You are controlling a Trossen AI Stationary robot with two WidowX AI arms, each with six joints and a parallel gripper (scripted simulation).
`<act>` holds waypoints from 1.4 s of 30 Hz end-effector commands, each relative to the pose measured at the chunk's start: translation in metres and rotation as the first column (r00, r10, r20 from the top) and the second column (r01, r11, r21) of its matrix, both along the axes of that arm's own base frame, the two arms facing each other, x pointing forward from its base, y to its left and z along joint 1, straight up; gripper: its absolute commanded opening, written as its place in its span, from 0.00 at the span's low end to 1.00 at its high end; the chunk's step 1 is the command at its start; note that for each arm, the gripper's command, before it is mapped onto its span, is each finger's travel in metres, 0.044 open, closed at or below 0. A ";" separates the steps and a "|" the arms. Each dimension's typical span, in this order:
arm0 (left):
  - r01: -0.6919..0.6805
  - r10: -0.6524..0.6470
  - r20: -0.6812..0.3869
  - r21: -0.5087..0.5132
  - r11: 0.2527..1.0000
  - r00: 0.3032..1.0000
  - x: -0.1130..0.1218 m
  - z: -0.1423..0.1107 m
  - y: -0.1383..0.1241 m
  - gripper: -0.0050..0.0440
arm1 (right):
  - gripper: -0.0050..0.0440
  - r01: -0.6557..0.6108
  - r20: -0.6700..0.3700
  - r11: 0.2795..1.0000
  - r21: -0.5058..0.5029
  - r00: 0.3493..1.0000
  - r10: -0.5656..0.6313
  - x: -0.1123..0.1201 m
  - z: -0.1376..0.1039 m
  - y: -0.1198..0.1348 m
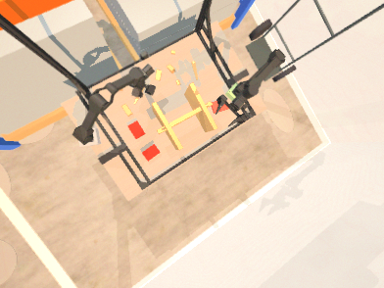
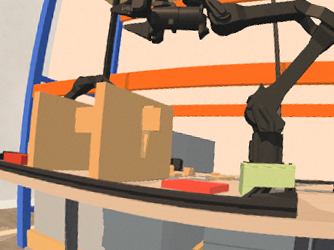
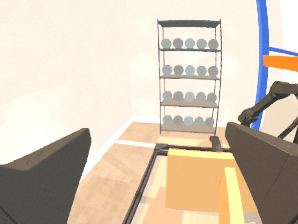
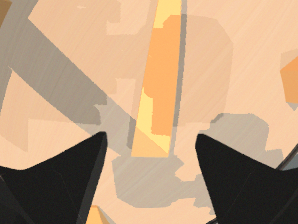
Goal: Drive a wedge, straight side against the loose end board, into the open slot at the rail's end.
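Note:
The rail point(image 1: 188, 118) point(image 2: 84, 119) point(image 3: 231, 197) spans two upright end boards. The near board point(image 1: 200, 105) point(image 2: 119, 137) has the rail's end poking through, with a tapered piece point(image 2: 144, 144) upright in it. The other board point(image 1: 168, 128) point(image 2: 61, 134) point(image 3: 192, 175) stands at the far end; its slot is too small to make out. My left gripper point(image 1: 223, 118) point(image 2: 119, 18) point(image 3: 160, 132) is open and empty, high above the boards. My right gripper point(image 1: 144, 92) point(image 4: 152, 139) is open, pointing down. A wedge point(image 4: 162, 85) lies on the table below, its wide end between the fingertips in view.
Several small wooden pieces, such as this block point(image 1: 158, 74) and this one point(image 1: 127, 109), lie scattered beside the boards. Red pads point(image 1: 136, 129) point(image 2: 195, 185) lie on the table. A green block point(image 1: 231, 91) point(image 2: 267, 179) sits by my left arm's base. A black frame point(image 1: 196, 156) edges the table.

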State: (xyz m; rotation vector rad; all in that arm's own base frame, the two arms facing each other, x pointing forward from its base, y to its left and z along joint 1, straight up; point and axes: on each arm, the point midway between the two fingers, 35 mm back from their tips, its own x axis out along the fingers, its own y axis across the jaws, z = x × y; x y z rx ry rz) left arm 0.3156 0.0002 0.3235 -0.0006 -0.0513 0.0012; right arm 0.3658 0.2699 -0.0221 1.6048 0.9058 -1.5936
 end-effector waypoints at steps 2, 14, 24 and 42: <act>0.001 -0.001 -0.001 0.001 1.000 1.000 0.000 -0.001 0.000 1.00 | 0.69 0.004 -0.003 1.000 -0.007 1.000 -0.004 0.000 -0.009 -0.001; 0.001 -0.001 -0.001 0.001 1.000 1.000 0.000 -0.001 0.000 1.00 | 0.46 0.004 -0.003 1.000 -0.007 1.000 -0.004 0.000 -0.014 -0.001; 0.001 -0.001 -0.001 0.001 1.000 1.000 0.000 -0.001 0.000 1.00 | 0.36 0.004 -0.003 1.000 -0.007 1.000 -0.004 0.000 -0.014 -0.001; 0.001 -0.001 -0.001 0.001 1.000 1.000 0.000 -0.001 0.000 1.00 | 0.10 0.004 -0.003 1.000 -0.007 1.000 -0.004 -0.001 0.046 0.000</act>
